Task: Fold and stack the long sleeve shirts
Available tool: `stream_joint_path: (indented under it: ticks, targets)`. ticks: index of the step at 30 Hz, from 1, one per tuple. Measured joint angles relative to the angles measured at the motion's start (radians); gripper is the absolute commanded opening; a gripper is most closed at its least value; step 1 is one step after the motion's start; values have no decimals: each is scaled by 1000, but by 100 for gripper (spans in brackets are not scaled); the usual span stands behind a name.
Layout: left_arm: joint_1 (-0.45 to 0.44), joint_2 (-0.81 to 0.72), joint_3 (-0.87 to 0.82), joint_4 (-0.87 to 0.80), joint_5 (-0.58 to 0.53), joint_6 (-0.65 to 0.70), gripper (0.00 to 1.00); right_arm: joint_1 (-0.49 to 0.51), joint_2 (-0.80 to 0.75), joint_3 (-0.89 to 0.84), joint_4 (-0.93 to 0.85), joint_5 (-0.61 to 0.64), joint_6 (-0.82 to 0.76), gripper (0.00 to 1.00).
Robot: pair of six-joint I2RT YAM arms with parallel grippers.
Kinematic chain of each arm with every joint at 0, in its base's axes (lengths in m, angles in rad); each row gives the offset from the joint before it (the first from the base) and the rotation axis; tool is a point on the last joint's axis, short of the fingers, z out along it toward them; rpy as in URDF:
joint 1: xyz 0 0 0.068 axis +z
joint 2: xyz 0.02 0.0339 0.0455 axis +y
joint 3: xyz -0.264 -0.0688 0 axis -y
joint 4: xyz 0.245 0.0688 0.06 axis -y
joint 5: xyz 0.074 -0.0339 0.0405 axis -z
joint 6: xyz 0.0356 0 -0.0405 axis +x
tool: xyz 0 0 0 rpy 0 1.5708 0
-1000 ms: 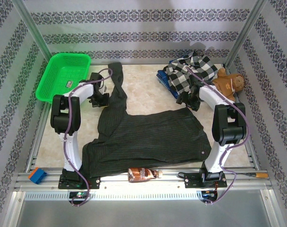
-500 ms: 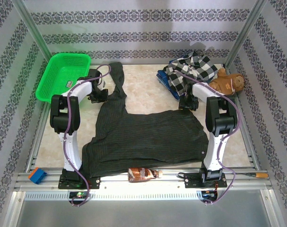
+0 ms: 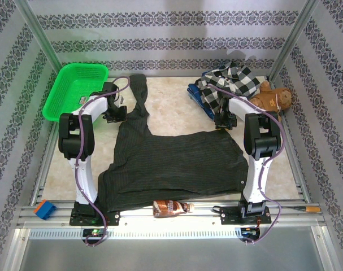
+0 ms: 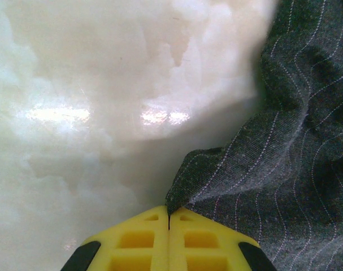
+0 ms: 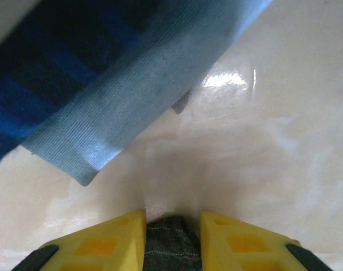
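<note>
The dark charcoal pinstriped shirt (image 3: 177, 164) lies spread across the table, one sleeve (image 3: 138, 93) reaching toward the back. My left gripper (image 3: 121, 113) is at its left shoulder; in the left wrist view the yellow fingers are shut (image 4: 169, 213) on a pinched fold of the pinstriped cloth (image 4: 284, 141). My right gripper (image 3: 223, 125) is at the shirt's far right corner, its fingers (image 5: 172, 217) closed in on a bunch of charcoal cloth (image 5: 171, 243). The black-and-white checked shirt (image 3: 230, 84) lies heaped on a blue garment (image 3: 195, 93) at the back right; the blue cloth (image 5: 120, 73) hangs just ahead of the right gripper.
A green basket (image 3: 83, 66) stands at the back left. A brown teddy bear (image 3: 273, 97) sits beside the checked shirt. A brown bottle (image 3: 171, 208) lies on the front rail, with a blue block (image 3: 44, 209) at the front left and an orange-handled tool (image 3: 309, 209) at the front right.
The right arm swung left and down to the shirt's far right corner, and its jaws narrowed onto the cloth. The left gripper drew slightly back and left, lifting the shoulder a little.
</note>
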Motion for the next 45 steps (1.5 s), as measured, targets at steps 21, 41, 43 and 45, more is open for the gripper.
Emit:
stream_joint_path:
  ticks: [21,41,43,45]
  targets:
    - [58,0,92,10,14,29,0,0,6,109,19,-31,43,0]
    - [64,-469,-287,180,29,149,0,0,-165,-27,67,-30,43,0]
    - [64,-505,-325,180,30,151,0,0,-179,-55,64,-30,47,0]
    - [64,-541,-372,180,29,152,0,0,-191,-82,57,-31,55,0]
